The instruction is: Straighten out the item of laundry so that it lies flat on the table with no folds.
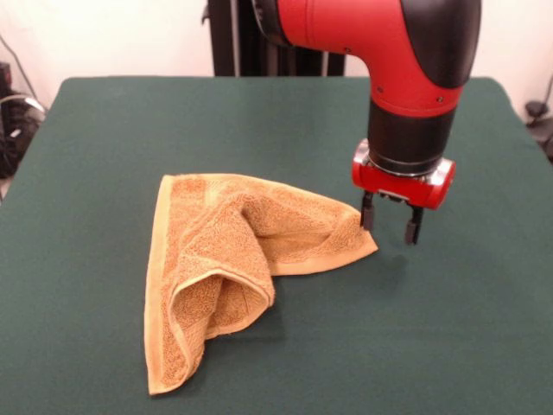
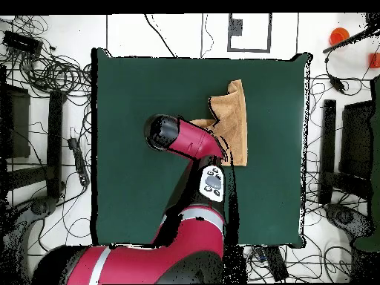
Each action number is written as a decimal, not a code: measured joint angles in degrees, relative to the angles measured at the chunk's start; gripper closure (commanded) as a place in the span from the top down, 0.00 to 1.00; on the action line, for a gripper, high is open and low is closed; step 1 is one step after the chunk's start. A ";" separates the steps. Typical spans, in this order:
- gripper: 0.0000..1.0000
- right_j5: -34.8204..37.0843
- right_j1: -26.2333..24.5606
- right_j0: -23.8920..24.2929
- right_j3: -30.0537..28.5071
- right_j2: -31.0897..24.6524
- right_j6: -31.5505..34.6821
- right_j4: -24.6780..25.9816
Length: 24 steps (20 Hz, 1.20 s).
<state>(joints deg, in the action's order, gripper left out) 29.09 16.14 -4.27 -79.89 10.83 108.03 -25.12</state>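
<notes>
Towel [image 1: 233, 259] lies left of centre on the table [image 1: 467, 346], toward the near edge in the front view; it is crumpled, with one side doubled over into a rolled fold at the near-left and a flat corner pointing right. Gripper [image 1: 390, 225] stands just beside that right corner, its two fingers parted and holding nothing, tips low over the cloth edge. Overhead view: the arm hides the gripper; the towel [image 2: 234, 119] shows beyond it. Judgement: the step in hand is taking the right corner. To do it well, close on one layer only, right at the hem, then pull away from the fold, low and slow, so the doubled part unrolls rather than drags.
</notes>
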 measured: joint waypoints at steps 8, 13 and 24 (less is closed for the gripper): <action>1.00 0.00 0.17 -0.04 0.00 -0.01 0.00 0.01; 1.00 0.00 0.12 -0.04 0.02 -0.01 0.00 0.01; 1.00 0.02 0.13 -0.02 0.36 0.10 0.00 1.72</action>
<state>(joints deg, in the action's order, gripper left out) 29.11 16.27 -4.30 -79.54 10.93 108.03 -23.40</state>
